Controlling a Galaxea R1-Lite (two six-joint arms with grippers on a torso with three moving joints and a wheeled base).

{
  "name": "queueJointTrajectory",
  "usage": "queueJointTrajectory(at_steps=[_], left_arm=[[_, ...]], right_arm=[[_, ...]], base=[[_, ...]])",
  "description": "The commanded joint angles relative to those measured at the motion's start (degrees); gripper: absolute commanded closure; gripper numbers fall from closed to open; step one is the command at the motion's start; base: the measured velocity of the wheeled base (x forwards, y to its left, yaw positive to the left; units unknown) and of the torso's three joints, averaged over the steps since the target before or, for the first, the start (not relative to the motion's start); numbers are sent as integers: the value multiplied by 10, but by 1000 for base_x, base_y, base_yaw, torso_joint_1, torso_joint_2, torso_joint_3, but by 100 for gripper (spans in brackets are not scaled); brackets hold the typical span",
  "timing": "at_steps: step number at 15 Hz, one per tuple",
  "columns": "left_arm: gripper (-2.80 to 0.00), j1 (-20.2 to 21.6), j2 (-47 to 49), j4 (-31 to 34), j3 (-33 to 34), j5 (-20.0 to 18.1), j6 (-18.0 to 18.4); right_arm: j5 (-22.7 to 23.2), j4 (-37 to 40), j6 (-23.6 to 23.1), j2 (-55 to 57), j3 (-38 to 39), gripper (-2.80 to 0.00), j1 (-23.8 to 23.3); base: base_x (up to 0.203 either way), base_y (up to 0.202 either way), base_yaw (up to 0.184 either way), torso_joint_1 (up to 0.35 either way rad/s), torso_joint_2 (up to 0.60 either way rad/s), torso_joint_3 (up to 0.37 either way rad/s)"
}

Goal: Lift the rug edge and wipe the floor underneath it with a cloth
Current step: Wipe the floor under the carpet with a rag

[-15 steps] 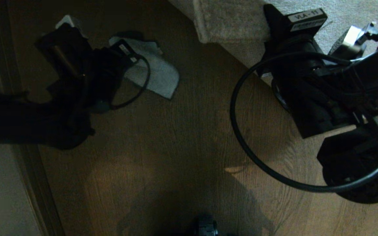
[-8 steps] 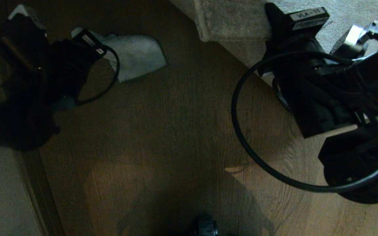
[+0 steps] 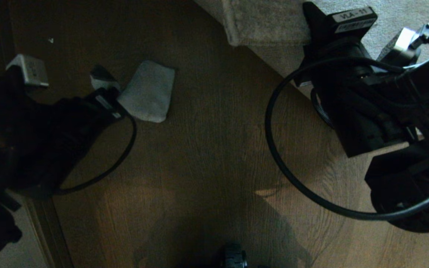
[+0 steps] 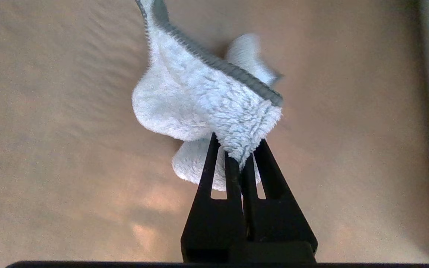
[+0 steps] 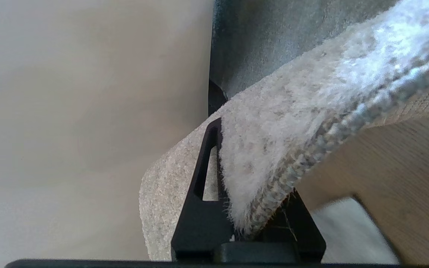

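The pale grey-green cloth (image 3: pixel 147 91) hangs bunched above the brown wood-grain floor (image 3: pixel 207 149), left of centre in the head view. My left gripper (image 3: pixel 104 87) is shut on the cloth's near-left end; in the left wrist view the fluffy cloth (image 4: pixel 199 104) is pinched between the left gripper's (image 4: pixel 237 149) tips. At the upper right, my right gripper (image 3: pixel 309 22) is shut on the rug edge (image 3: pixel 251 26) and holds it raised. From the right wrist, the plush rug edge (image 5: pixel 274 149) curls up out of the right gripper (image 5: pixel 248 175), with floor showing beneath.
A pale wall with a dark baseboard (image 3: pixel 47 223) runs down the left side, close to my left arm. A black cable (image 3: pixel 274 149) loops from my right arm over the floor. The rest of the rug (image 3: pixel 397 15) lies flat at the top right.
My left gripper has moved the cloth first leftward, then up and back toward me, and the cloth has bunched narrower. The right gripper still holds the rug edge in the same place.
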Motion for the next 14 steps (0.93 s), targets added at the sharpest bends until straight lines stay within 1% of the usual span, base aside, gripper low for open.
queueJointTrajectory(at_steps=[1,3,6,10,14], left_arm=[[0,-46,-13,-3,12,1,-1],[0,-72,13,-3,7,0,-1],[0,-91,56,-4,-27,-1,-1],[0,-103,119,-17,-87,-1,-2],[0,-109,157,-23,-127,-1,-2]], right_arm=[[-1,-27,3,-1,1,0,0],[-1,-27,3,-1,1,0,0],[-1,-27,2,1,0,0,0],[-2,-27,3,6,0,0,0],[-1,-27,3,10,-1,0,-1]], base=[[0,0,0,0,0,0],[0,0,0,0,0,0],[0,0,0,0,0,0],[0,0,0,0,0,0],[0,0,0,0,0,0]])
